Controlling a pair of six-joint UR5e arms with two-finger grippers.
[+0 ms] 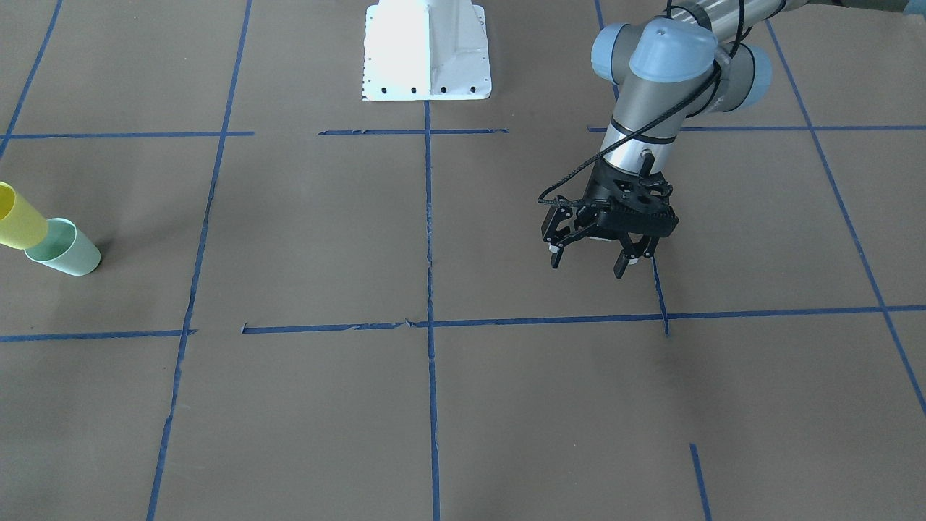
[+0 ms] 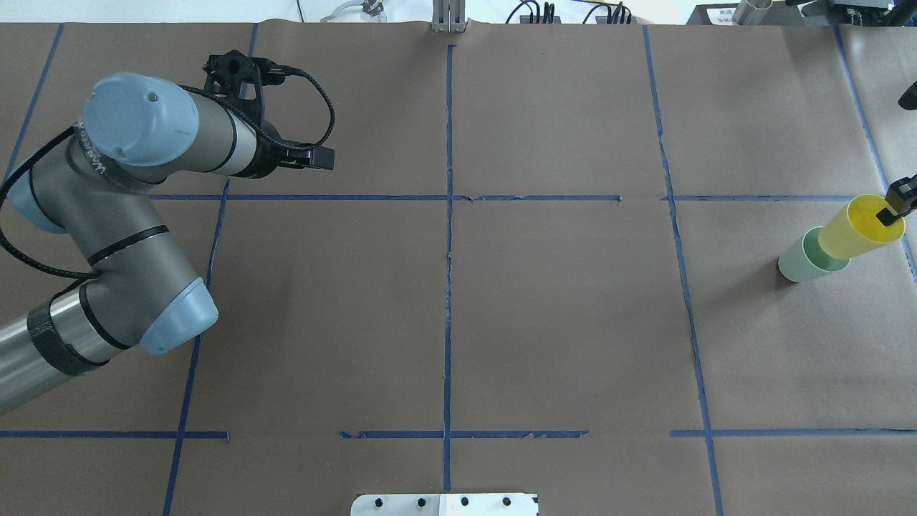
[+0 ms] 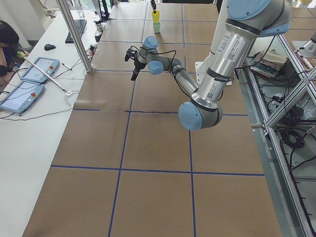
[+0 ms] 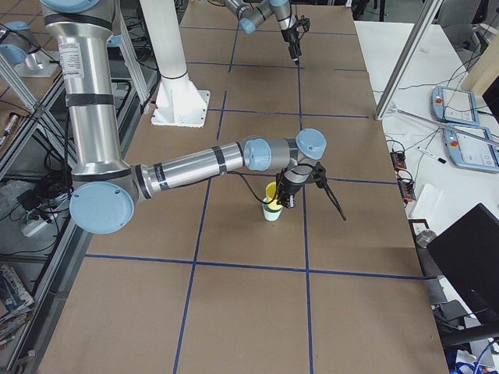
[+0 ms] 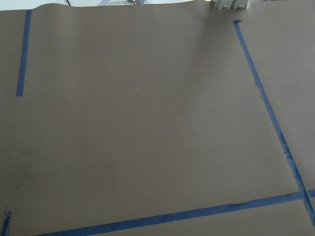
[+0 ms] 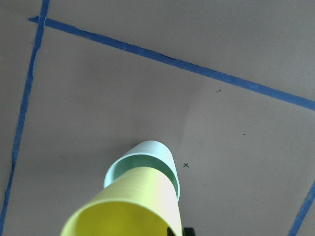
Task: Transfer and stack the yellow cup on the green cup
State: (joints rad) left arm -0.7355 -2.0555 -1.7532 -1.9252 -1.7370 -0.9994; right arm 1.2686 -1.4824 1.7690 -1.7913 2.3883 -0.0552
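The yellow cup (image 2: 856,233) is tilted, with its bottom just above the mouth of the green cup (image 2: 799,264), which stands on the table at its far right end. My right gripper (image 2: 895,204) is shut on the yellow cup's rim, with one finger inside it. The right wrist view shows the yellow cup (image 6: 133,201) over the green cup (image 6: 147,155). Both cups sit at the left edge of the front view, yellow (image 1: 18,217) over green (image 1: 69,253). My left gripper (image 1: 587,268) is open and empty, hanging above the table far from the cups.
The brown table (image 2: 559,322) carries a grid of blue tape lines. The white robot base (image 1: 427,51) stands at the middle of the robot's side. The cups are near the table's right end. An operators' desk with tablets (image 3: 29,81) runs along the far side.
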